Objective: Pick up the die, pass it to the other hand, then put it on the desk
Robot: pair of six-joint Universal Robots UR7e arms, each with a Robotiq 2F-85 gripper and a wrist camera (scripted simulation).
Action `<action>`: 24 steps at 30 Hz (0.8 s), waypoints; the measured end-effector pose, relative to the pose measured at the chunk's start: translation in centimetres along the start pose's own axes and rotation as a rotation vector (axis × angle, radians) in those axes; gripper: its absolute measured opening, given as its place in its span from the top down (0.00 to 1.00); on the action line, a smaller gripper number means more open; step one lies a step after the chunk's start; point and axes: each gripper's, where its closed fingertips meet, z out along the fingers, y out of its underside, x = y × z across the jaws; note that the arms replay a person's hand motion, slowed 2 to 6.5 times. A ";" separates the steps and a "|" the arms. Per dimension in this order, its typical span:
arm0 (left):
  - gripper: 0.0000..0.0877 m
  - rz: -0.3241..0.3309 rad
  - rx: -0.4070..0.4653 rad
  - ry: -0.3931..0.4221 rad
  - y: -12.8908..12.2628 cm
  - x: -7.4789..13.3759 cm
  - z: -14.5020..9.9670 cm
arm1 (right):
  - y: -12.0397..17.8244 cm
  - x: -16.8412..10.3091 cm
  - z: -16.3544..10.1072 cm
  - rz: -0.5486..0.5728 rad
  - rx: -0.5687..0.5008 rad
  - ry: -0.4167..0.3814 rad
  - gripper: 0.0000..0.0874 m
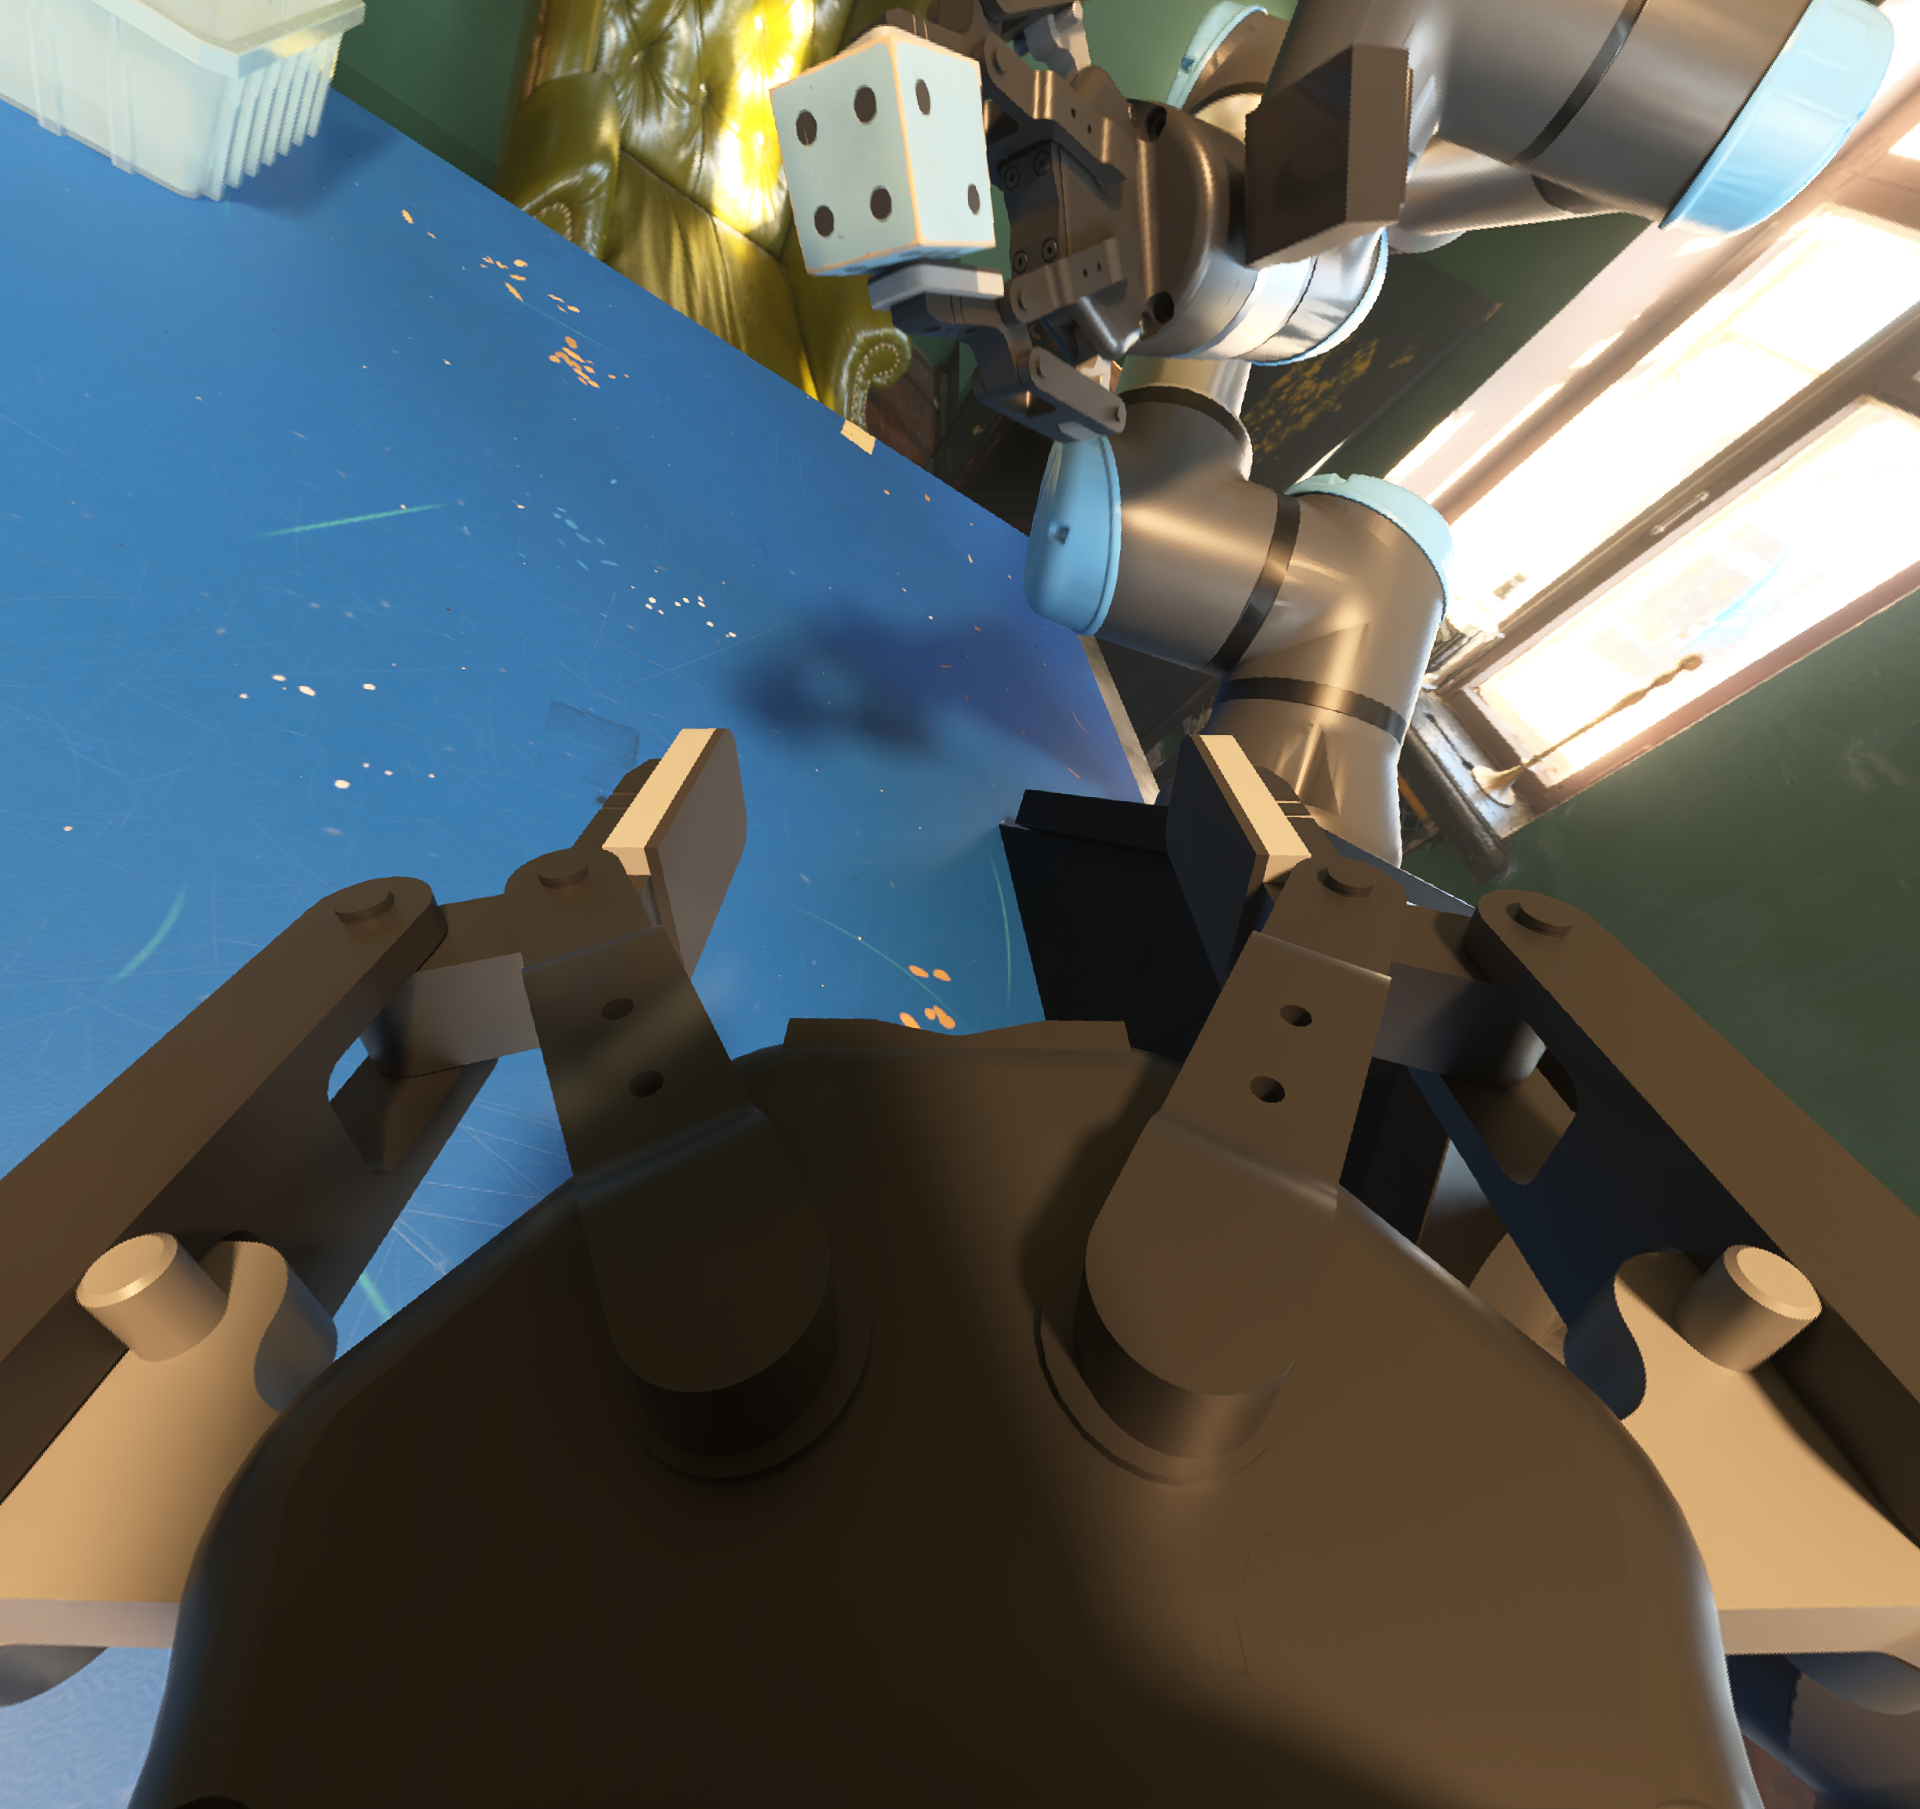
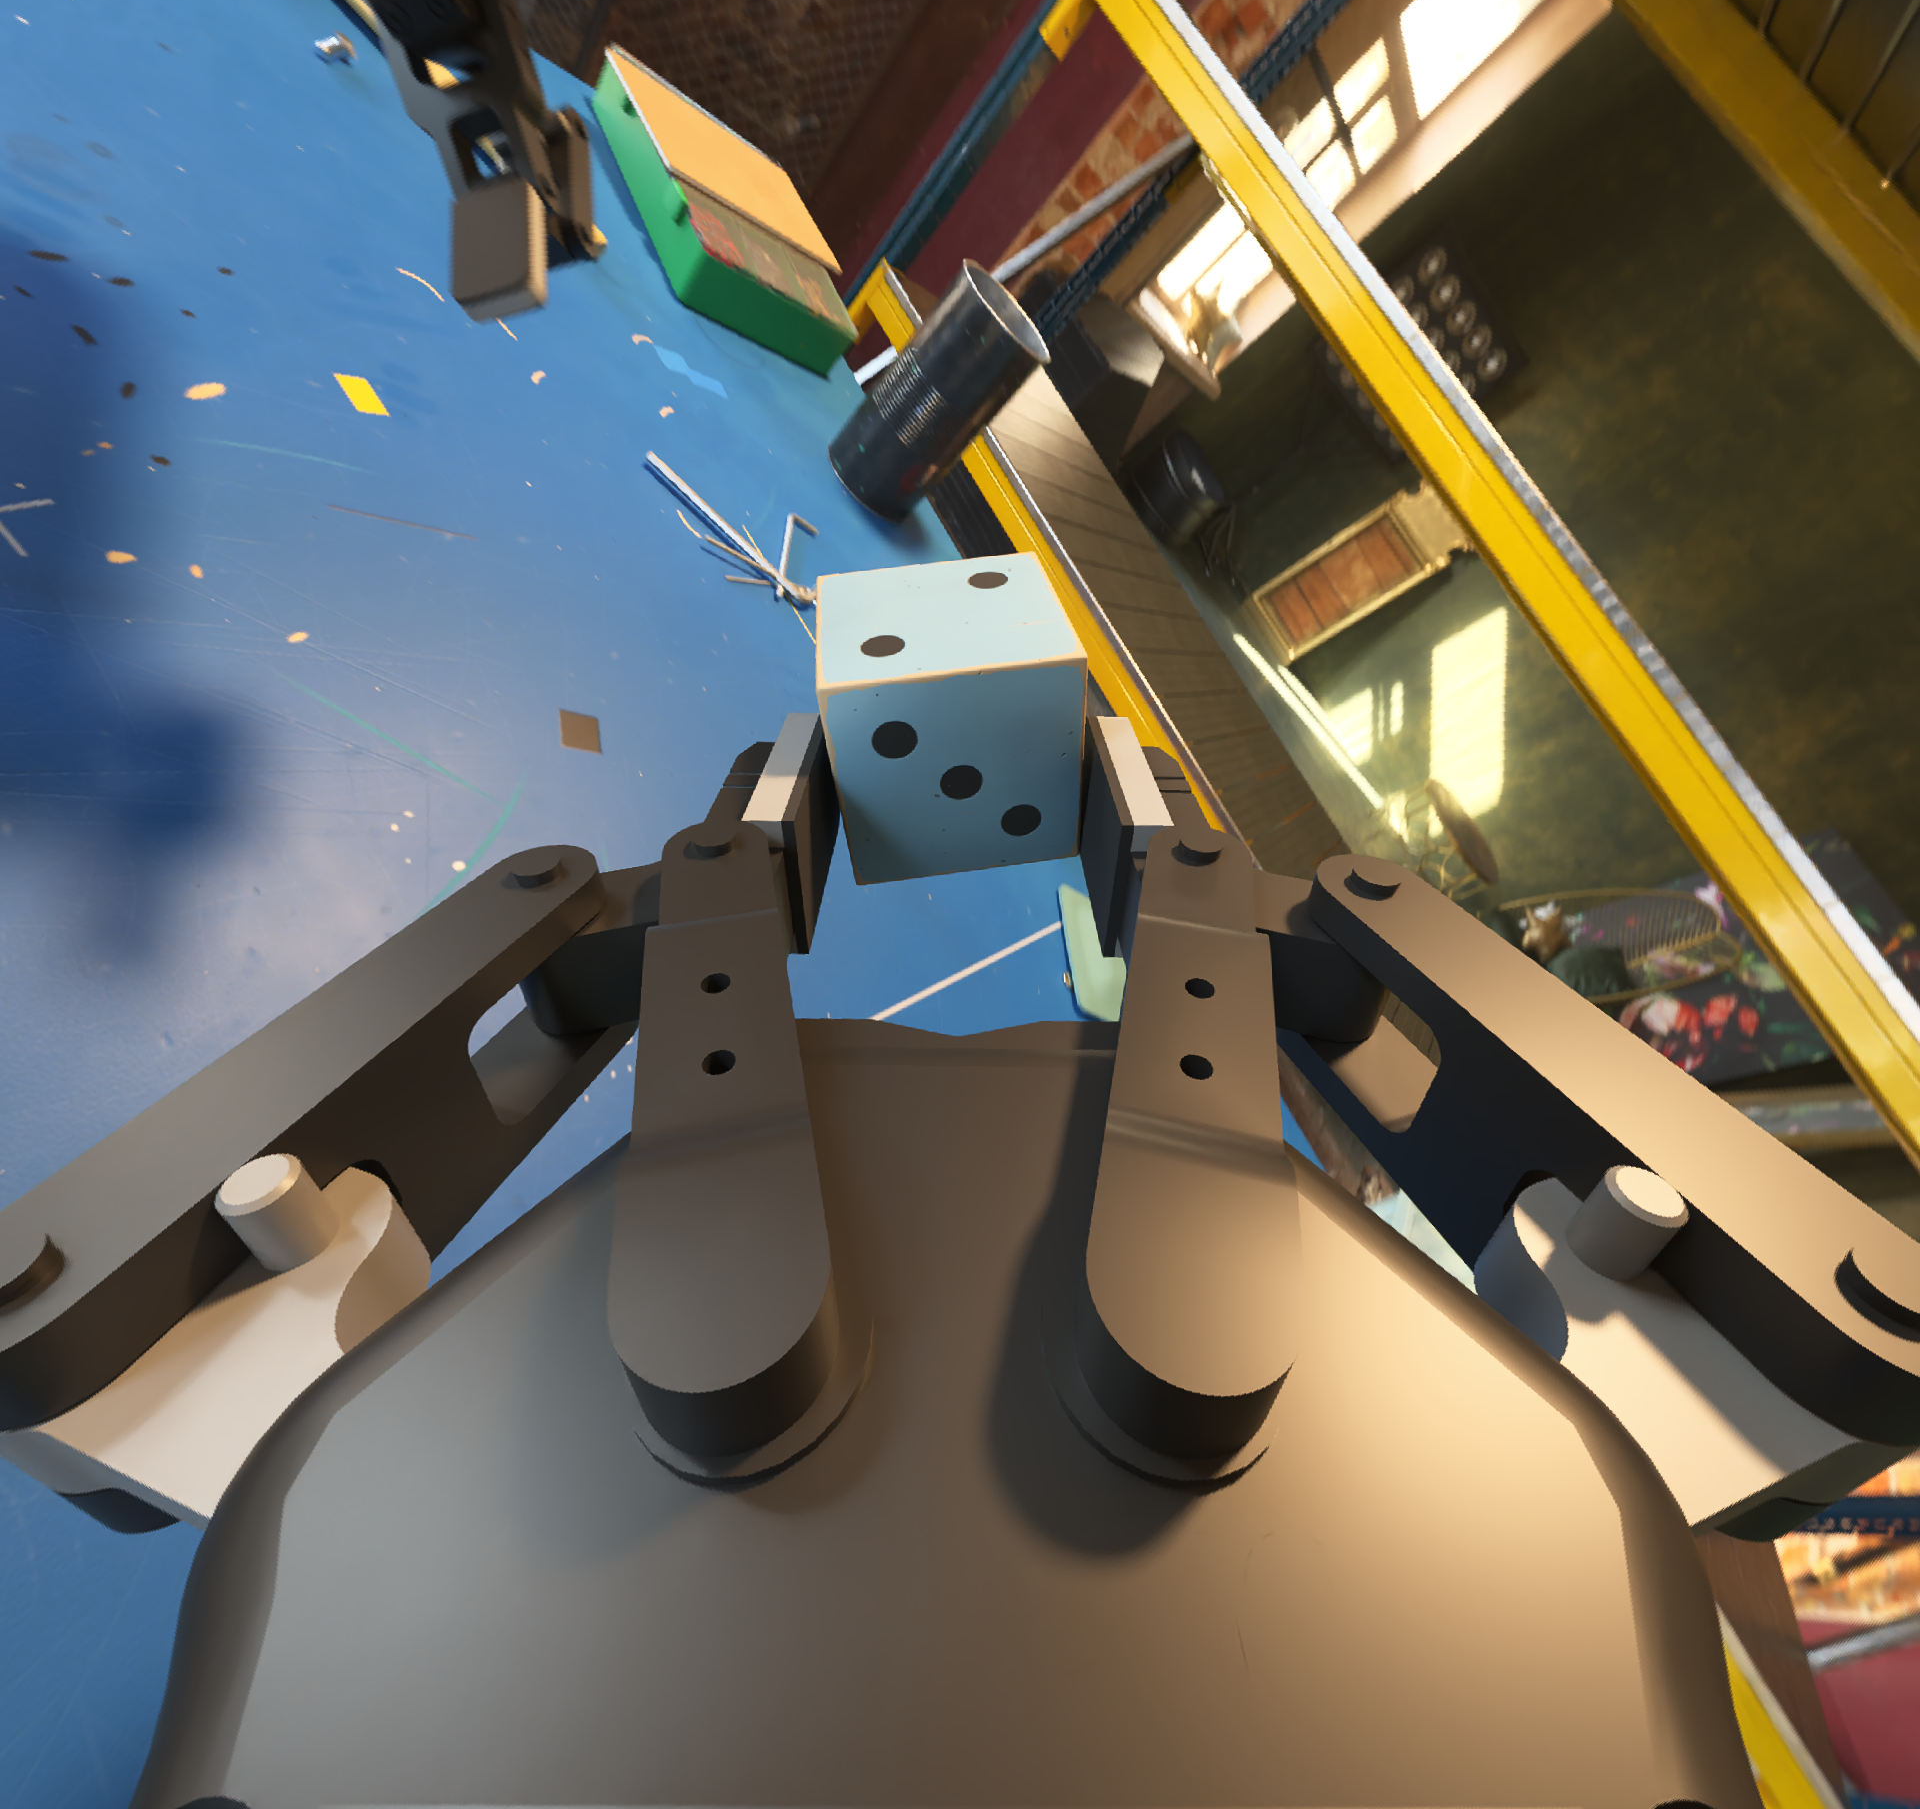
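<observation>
Left wrist view, from the left: a white ribbed plastic bin [image 1: 156, 34] at the far corner of the blue desk [image 1: 364, 564], standing on it. Scratches and orange flecks across the desk surface. Nearer the middle, the left gripper [image 1: 961, 803] spread wide, nothing between its pads, hovering above the desk edge. Beyond it, an olive tufted sofa [image 1: 707, 118] past the desk's far side. Right of that, the white die [image 1: 883, 159] with black pips, lifted clear of the desk and clamped between the pads of the right gripper [image 1: 914, 159], one pad above and one below as seen here. Four pips on the face turned this way. Well apart from the left gripper's open fingers. Farther right, the silver arm with pale blue caps [image 1: 1247, 564], then bright windows [image 1: 1662, 512].

Right wrist view, from the left: blue desk [image 2: 260, 616] under a soft dark shadow, the left gripper's finger [image 2: 499, 253] hanging at top left. A green box with a tan lid [image 2: 727, 211] on the desk, then thin metal rods [image 2: 748, 533] lying loose, and a dark cylindrical cup [image 2: 935, 388] near the desk edge. Centre right, the right gripper [image 2: 956, 772] pinching the die [image 2: 951, 783] on two opposite sides, three pips facing the camera, two on the top face. Yellow framing [image 2: 1403, 409] to the right.
</observation>
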 end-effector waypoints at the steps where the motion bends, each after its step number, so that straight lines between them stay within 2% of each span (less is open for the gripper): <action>1: 0.18 0.001 0.001 -0.002 0.0 0.0 -0.1 | 0.5 0.5 -0.4 0.016 -0.017 0.006 0.52; 7: 0.21 0.006 0.006 -0.011 -0.2 0.2 -0.5 | 3.6 3.0 -2.5 0.119 -0.124 0.057 0.52; 16: 0.24 0.010 0.012 -0.015 -0.3 0.4 -1.0 | 10.2 6.4 -5.8 0.292 -0.335 0.179 0.52; 24: 0.26 0.004 0.011 -0.024 -0.3 0.3 -1.2 | 16.1 7.3 -8.5 0.478 -0.541 0.222 0.52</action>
